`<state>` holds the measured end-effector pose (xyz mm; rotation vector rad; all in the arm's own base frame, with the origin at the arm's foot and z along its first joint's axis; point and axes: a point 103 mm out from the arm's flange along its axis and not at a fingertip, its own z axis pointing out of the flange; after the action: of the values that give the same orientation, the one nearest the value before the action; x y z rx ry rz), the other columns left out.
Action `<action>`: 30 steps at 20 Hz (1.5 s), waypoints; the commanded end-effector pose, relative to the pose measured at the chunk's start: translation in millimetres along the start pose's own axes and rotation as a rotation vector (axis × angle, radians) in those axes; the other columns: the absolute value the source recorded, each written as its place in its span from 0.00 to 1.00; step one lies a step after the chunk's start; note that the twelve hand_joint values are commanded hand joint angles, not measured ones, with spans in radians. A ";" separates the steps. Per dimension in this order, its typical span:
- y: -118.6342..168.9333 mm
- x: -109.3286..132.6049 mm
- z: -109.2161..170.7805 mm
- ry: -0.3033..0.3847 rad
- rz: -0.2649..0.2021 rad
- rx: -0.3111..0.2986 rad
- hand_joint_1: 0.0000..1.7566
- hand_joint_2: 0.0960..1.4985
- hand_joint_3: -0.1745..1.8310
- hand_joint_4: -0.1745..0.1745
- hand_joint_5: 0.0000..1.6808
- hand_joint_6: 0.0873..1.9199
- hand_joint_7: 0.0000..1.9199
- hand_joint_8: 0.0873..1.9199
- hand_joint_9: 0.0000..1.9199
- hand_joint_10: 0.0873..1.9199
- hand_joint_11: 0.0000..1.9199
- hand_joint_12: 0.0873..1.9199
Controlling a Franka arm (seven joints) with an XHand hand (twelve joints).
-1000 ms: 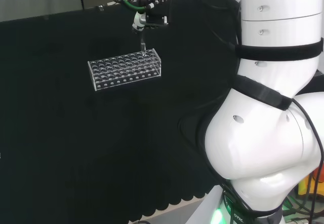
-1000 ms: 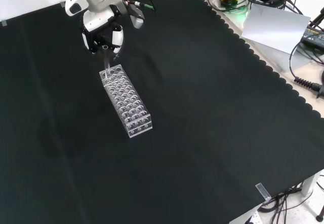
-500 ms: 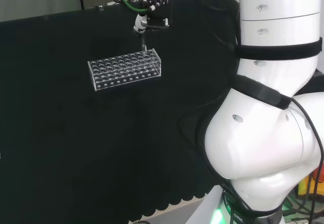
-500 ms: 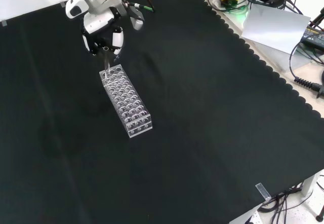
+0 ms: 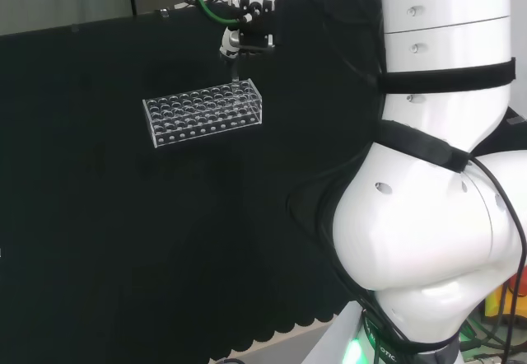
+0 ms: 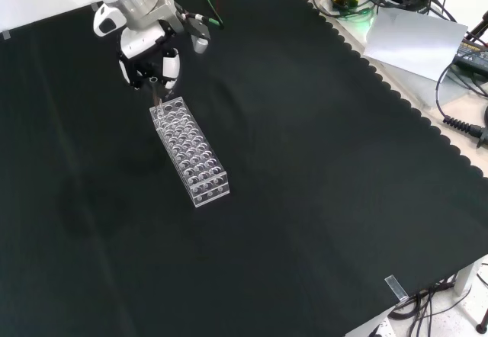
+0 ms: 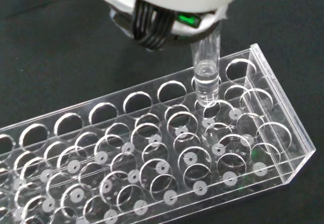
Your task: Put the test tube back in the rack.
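Tube (image 7: 206,72) is clear glass, upright, its round bottom poking into a hole near one end of the rack (image 7: 152,153). Fingers of the hand (image 6: 149,51) are curled round its top, pointing down at a slant over that end. Rack's a clear plastic block with rows of round holes, sitting on black cloth (image 6: 305,162).

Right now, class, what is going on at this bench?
A robot arm's hand holds a clear test tube upright over a clear rack on black cloth. The hand is at the rack's far end in the front view. In the wrist view, the tube's lower end is at a hole near the rack's end, in its outer row. How far in it has gone is hard to tell. The rack's other holes look empty.
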<state>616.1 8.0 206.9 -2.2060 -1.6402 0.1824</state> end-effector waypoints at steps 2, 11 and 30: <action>12.5 -6.9 3.0 0.006 0.032 0.020 0.70 0.42 0.39 0.00 0.77 0.28 0.87 0.26 0.84 0.33 0.65 0.42; 18.2 -12.8 13.3 0.011 0.029 0.032 0.70 0.42 0.39 0.00 0.77 0.28 0.87 0.26 0.84 0.33 0.65 0.42; 3.4 -0.2 43.8 0.071 -0.018 0.186 0.71 0.45 0.35 0.00 0.75 0.30 0.80 0.26 0.80 0.34 0.63 0.49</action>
<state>603.5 18.7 164.1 -2.1054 -1.5811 0.2326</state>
